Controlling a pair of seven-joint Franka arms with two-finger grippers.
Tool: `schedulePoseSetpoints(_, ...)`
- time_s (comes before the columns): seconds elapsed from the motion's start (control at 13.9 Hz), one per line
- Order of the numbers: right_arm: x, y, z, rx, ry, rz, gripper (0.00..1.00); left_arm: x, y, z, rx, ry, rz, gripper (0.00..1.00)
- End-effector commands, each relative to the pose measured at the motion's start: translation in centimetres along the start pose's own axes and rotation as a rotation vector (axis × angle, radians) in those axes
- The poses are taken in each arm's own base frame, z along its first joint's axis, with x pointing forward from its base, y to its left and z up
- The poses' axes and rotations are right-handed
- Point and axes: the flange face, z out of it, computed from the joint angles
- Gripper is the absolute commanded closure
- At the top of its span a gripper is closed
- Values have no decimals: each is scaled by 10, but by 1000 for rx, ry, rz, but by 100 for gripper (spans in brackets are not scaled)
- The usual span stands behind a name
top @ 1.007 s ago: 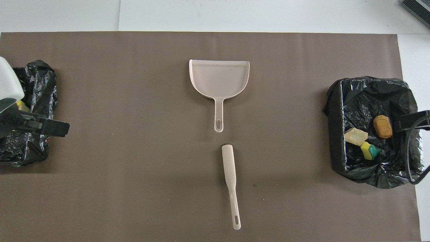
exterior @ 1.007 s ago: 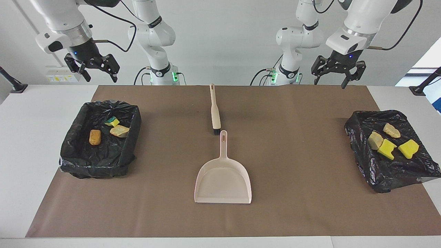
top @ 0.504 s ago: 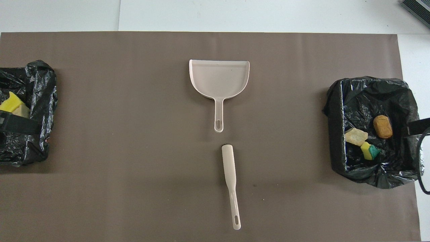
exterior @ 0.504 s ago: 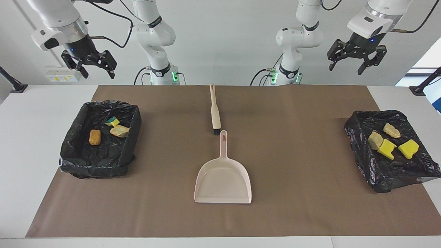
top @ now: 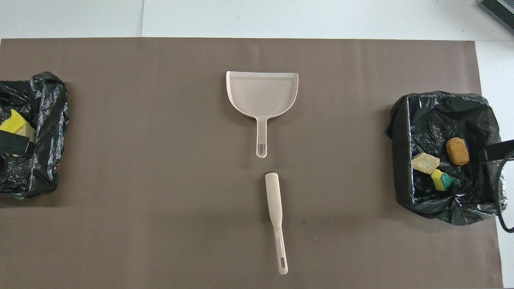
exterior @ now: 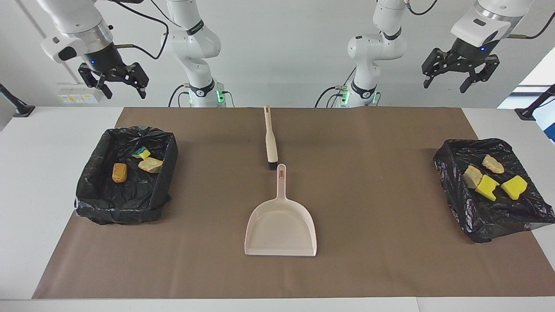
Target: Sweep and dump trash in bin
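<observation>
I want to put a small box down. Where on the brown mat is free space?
Free: the mat between the dustpan and each bin, right-arm end, left-arm end. Crowded: the middle line, where the brush almost meets the dustpan handle.

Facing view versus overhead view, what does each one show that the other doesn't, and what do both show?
Only the facing view shows most of both arms, with the left hand and right hand open and raised above the table, and all four trash pieces in the bin at the left arm's end. Only the overhead view shows a dark slatted object off the table's corner. Both show the dustpan, the brush and the bin at the right arm's end holding three pieces.
</observation>
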Motion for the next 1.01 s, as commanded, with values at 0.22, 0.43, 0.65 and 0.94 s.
schedulePoseSetpoints(0.22,-4,9,-4,-8,10,-15,0,-8,2,2,-25,0,2,0)
schedulePoseSetpoints(0.43,-4,8,-5,-9,13,-15,0,-9,3,3,-26,-7,0,0)
schedulePoseSetpoints(0.65,-4,7,-5,-10,12,-18,0,-7,3,1,-23,7,1,0)
schedulePoseSetpoints(0.94,-4,6,-4,-8,10,-21,0,-8,4,1,-21,6,1,0)
